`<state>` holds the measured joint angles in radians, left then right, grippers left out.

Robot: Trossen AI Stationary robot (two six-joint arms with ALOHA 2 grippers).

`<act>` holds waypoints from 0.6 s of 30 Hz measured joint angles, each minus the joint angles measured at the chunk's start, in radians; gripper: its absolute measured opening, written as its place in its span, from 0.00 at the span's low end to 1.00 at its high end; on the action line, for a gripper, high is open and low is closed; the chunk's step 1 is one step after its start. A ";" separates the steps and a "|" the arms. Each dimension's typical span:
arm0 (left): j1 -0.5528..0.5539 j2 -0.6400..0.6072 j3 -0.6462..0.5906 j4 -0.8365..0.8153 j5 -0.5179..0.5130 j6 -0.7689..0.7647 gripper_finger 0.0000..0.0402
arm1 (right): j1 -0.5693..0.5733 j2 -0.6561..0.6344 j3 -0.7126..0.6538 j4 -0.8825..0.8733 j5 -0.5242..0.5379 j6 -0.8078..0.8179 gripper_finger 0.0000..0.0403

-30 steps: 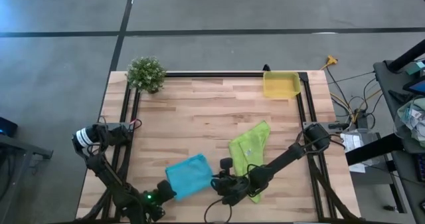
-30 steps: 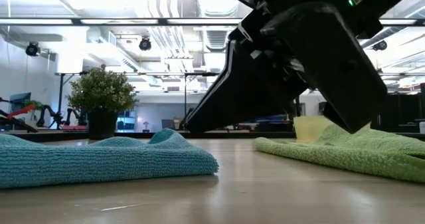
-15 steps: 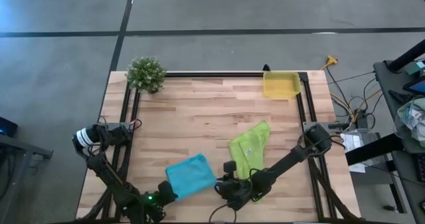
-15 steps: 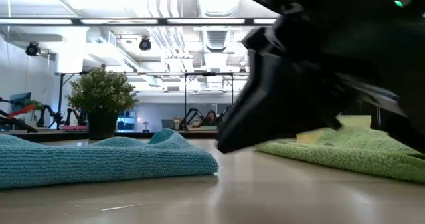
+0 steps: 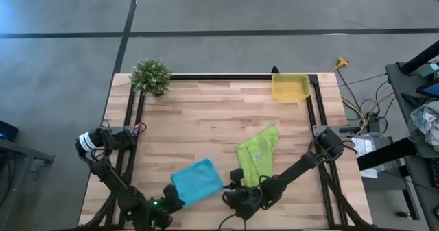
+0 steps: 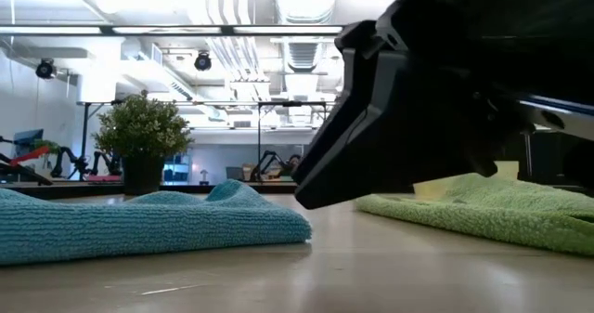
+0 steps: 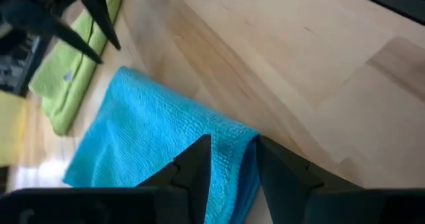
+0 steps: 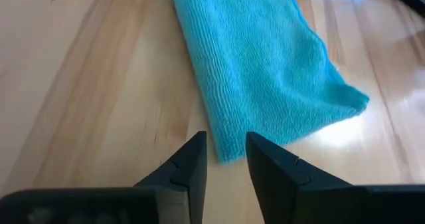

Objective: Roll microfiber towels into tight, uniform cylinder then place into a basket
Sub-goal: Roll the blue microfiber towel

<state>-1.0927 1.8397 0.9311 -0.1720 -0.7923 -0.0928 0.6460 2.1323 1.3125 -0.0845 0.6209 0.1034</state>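
The turquoise towel (image 5: 197, 179) lies folded flat near the table's front edge. The lime-green towel (image 5: 258, 155) lies crumpled to its right. The yellow basket (image 5: 289, 87) stands at the far right. My left gripper (image 7: 234, 141) is at the turquoise towel's near left corner and closing on it. My right gripper (image 8: 225, 137) comes in low from the right, its fingers a little apart. The towel's near right corner (image 8: 226, 156) lies just at its fingertips. In the low view its dark fingers (image 6: 371, 136) hang close over the table. My left gripper has the turquoise towel's corner (image 7: 240, 159) between its two fingers, which slant down from the table's near left. The towel rests flat on the table; one layer or several, I cannot tell. My right gripper: whether its fingertips touch the towel's corner I cannot tell.
A small potted plant (image 5: 151, 75) stands at the far left corner. A black rail (image 5: 219, 76) runs along the far edge. Bare wood lies between the towels and the basket.
My right gripper has swung toward the table's near edge, over the green towel's near end, and has sunk closer to the table by the turquoise towel's near right corner. Both towels have stayed where they were.
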 joint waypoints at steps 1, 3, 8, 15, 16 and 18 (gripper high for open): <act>0.000 0.000 -0.003 0.000 -0.003 -0.025 0.25 | 0.000 0.000 0.000 0.003 0.000 -0.008 0.25; 0.000 0.000 -0.007 -0.001 -0.012 -0.072 0.22 | -0.003 0.005 0.000 0.020 0.000 -0.025 0.25; 0.000 0.000 -0.007 0.000 -0.031 -0.198 0.12 | -0.005 0.034 0.000 0.070 -0.019 -0.085 0.25; 0.000 0.000 -0.011 0.002 -0.034 -0.390 0.01 | -0.005 0.040 0.002 0.081 -0.018 -0.072 0.25; 0.000 0.000 -0.013 0.009 -0.034 -0.418 0.01 | -0.005 0.040 0.002 0.084 -0.018 -0.071 0.25; 0.000 0.000 -0.023 0.030 -0.034 -0.470 0.00 | -0.005 0.040 0.002 0.094 -0.018 -0.070 0.25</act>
<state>-1.0931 1.8400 0.9083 -0.1422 -0.8263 -0.5629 0.6415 2.1719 1.3140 0.0097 0.6030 0.0330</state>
